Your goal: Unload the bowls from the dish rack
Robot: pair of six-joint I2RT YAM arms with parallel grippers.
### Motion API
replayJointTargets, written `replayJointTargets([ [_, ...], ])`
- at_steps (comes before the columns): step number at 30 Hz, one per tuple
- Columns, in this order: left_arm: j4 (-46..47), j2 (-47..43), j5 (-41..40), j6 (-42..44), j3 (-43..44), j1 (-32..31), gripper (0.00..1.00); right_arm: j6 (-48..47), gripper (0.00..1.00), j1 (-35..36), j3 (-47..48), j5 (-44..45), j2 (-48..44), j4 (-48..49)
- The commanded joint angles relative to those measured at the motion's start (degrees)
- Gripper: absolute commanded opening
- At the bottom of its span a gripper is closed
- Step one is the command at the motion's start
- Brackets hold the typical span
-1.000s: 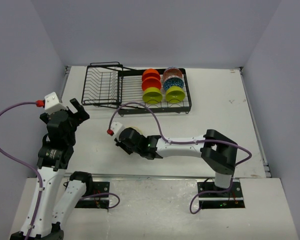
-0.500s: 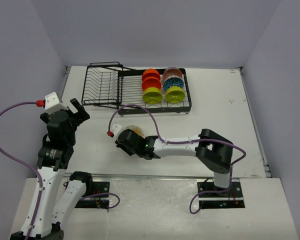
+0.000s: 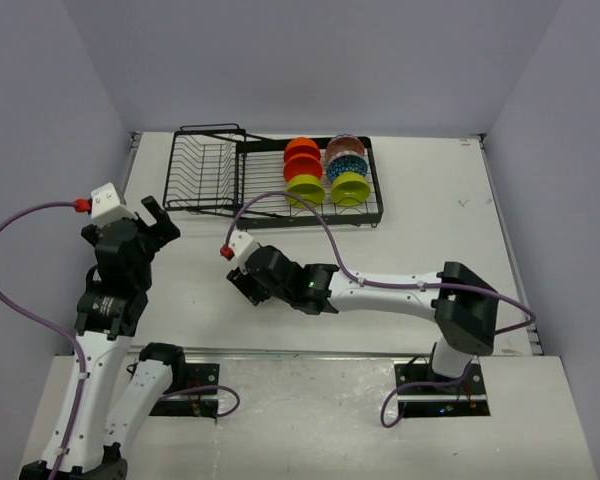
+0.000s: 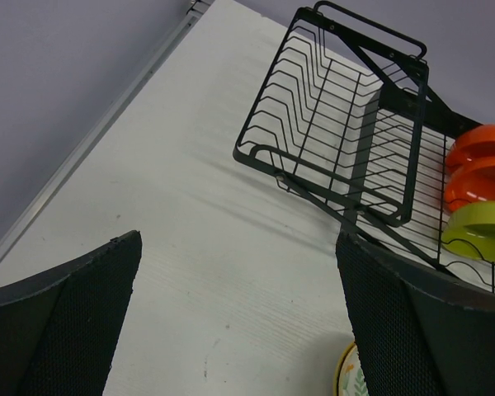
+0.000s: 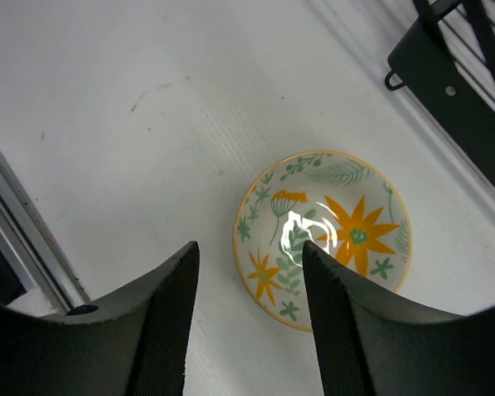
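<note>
R gripper (image 5: 247, 257) jaws stand apart, gripping nothing, right over the floral bowl (image 5: 322, 239), which sits upright on the worktop (image 3: 430, 250) near the dish rack (image 4: 313, 115). L gripper (image 4: 239, 272) jaws are wide open and empty. The other bowls (image 3: 302, 170) stand in the rack's long section.

Found the dish rack (image 3: 205, 172) along the far side of the desk (image 3: 430, 235), its smaller basket section at the left end. Counted two rows of bowls (image 3: 302, 168) standing on edge in the right part of the long section, side by side, each running front to back. Spotted a lone bowl (image 5: 322, 239) lying on the desk in front of the rack, apart from it, beneath the right end effector (image 5: 249, 247). Noted the left end effector (image 3: 158, 215) well to the left, nearer than the rack.
</note>
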Motion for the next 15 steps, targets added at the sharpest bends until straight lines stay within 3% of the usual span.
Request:
replayJointTargets([
  [1,2.46,0.47,0.8,0.45,0.05,0.65,1.0,0.55,0.55,-1.11,1.55,0.68,-5.37,0.31],
  [4,2.38,0.99,1.06,0.8,0.14,0.65,1.0,0.73,0.59,-3.38,-0.21,1.3,-9.32,0.22],
  [6,2.11,1.26,1.5,0.98,0.32,0.65,1.0,0.64,0.66,-5.58,-1.61,0.86,-12.4,0.14],
  [9,1.67,1.7,4.21,1.86,0.41,0.65,1.0,-0.59,0.73,-13.12,-1.18,0.25,-14.25,-2.58],
  [13,0.27,3.19,6.07,2.3,-0.91,0.65,1.0,-8.04,0.77,-18.77,1.54,1.55,-12.5,-4.78],
  [15,0.26,3.46,6.51,2.39,-1.7,0.65,1.0,-17.08,0.8,-20.35,3.64,6.45,-9.44,-4.0],
])
